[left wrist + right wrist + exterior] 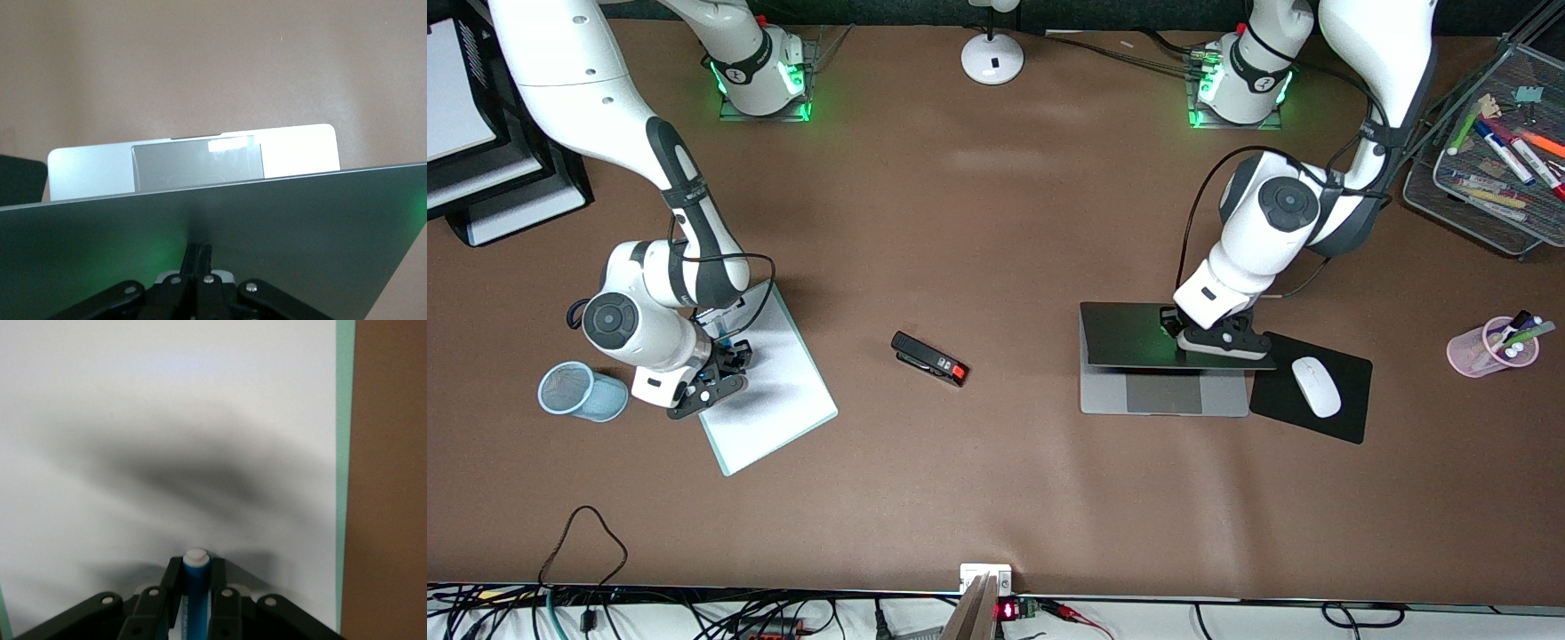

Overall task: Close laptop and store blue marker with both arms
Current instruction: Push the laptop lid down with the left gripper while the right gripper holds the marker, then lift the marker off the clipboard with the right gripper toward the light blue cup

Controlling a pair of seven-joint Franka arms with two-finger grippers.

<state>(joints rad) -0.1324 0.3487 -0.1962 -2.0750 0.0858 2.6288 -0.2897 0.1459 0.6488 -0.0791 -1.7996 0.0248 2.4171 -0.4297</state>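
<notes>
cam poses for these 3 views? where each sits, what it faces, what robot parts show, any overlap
Front view: high across the table, facing both arms' bases; shows both arms, left gripper on the laptop lid, right gripper over the whiteboard.
Left wrist view: on the left wrist, looking over the half-lowered laptop; shut left gripper.
Right wrist view: on the right wrist, looking down at the whiteboard; right gripper shut on the blue marker.
Shared: the front view shows both the laptop and the whiteboard.

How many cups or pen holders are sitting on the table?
2. A blue mesh cup stands at the right arm's end of the table, beside the white board. A pink cup holding pens stands at the left arm's end, beside the mouse pad.
</notes>
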